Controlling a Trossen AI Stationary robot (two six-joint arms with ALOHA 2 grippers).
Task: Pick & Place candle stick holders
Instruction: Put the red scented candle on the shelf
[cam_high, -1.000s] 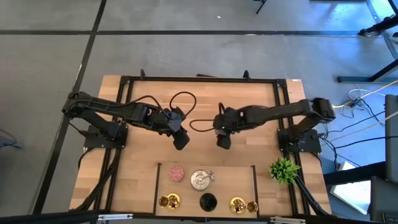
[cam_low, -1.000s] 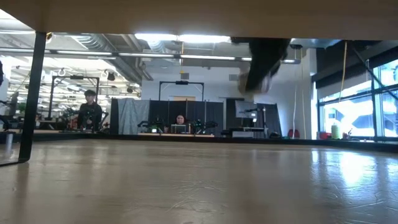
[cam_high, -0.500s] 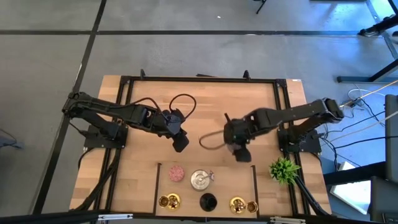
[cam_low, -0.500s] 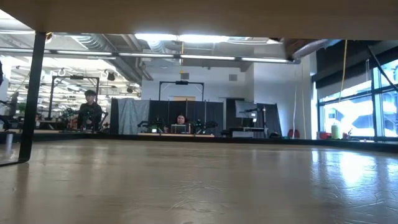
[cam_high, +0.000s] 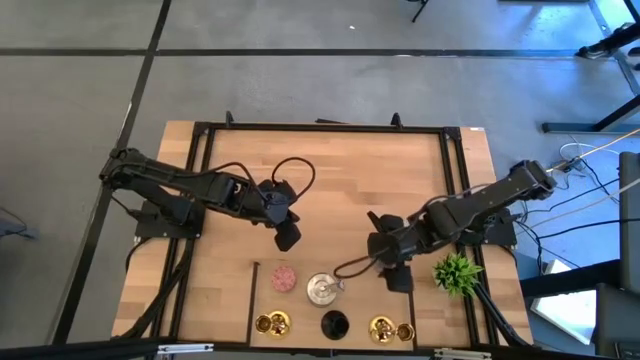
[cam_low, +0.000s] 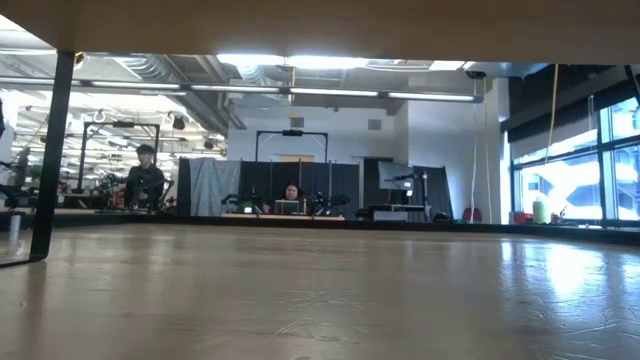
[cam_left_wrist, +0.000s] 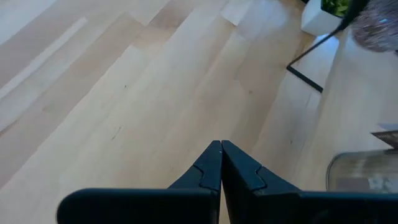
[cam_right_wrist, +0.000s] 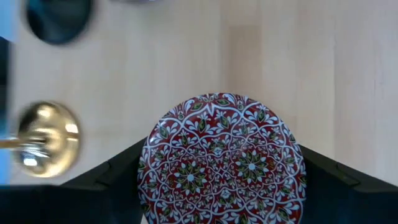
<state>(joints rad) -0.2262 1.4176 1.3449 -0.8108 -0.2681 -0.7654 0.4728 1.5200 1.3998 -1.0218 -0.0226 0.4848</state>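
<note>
The patterned round holder (cam_right_wrist: 224, 158), red with white tracery, sits between the right gripper's (cam_high: 395, 272) dark fingers (cam_right_wrist: 333, 177), which are spread wide and pinch it at opposite sides of its rim. You are carrying it high over the tabletop (cam_high: 330, 170), at the right edge of the taped zone where the other holders stand. Just beyond it is a gold holder (cam_right_wrist: 46, 134). Farther out are the silver round holder (cam_high: 322, 289), the pink glittery holder (cam_high: 285, 277) and the black holder (cam_high: 334, 324).

It looks rigid, light and glossy. I judge a rim grip across the full width could slip, so keep it level and set it down gently. The gold ones look top-heavy and easy to knock over.

Only the right wrist view shows this holder, since from above the gripper hides it. The high view alone gives its place among the rest and shows the green plant (cam_high: 456, 272) close beside the right arm. The low view shows only bare tabletop and the room behind.

The left gripper (cam_left_wrist: 221, 165) waits mid-tabletop, fingers pressed together on nothing.
</note>
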